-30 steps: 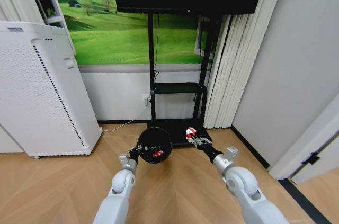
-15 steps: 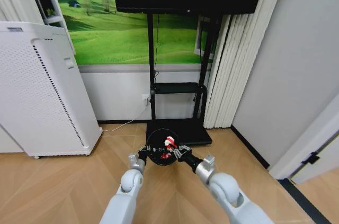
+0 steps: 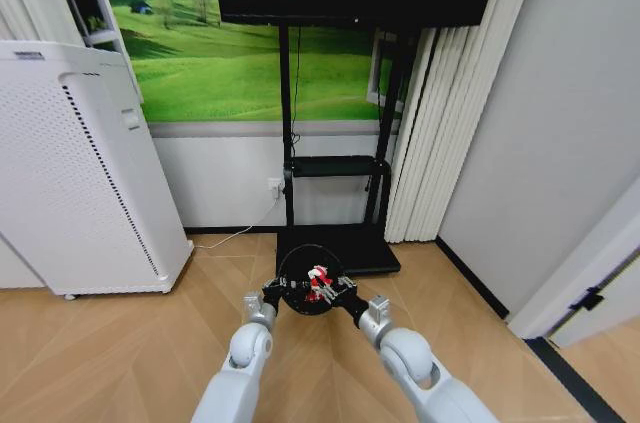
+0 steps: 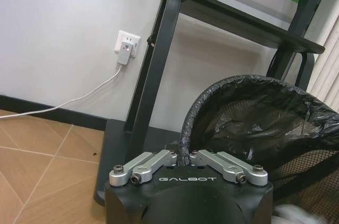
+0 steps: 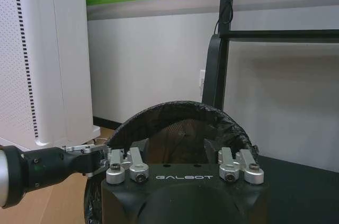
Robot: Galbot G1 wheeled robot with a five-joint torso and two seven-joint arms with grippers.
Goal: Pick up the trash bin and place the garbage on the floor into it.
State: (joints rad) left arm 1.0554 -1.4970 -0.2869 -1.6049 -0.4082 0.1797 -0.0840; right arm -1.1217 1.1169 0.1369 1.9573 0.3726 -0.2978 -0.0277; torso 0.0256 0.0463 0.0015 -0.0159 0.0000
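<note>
Wood floor w/ TV stand behind: my left gripper (image 3: pixel 270 292) is clamped on the small black mesh bin's (image 3: pixel 307 290) rim, lower-centre frame, right gripper (image 3: pixel 343 292) spread wide over it, red-white wrapper (image 3: pixel 319 276) at the bin's mouth — could snag the liner.

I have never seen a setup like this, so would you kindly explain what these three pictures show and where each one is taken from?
This is a two-armed wheeled robot. The wide picture comes from its head camera, looking down at a wooden floor, a TV stand and a white cabinet. The other two come from cameras on each wrist. The left gripper is clamped on the rim of a small black trash bin, holding it off the floor; its wrist picture shows the fingers pinching that rim. The right gripper sits at the bin's mouth, open, with a red-and-white wrapper at the mouth beside it and red litter inside the bin.
</note>
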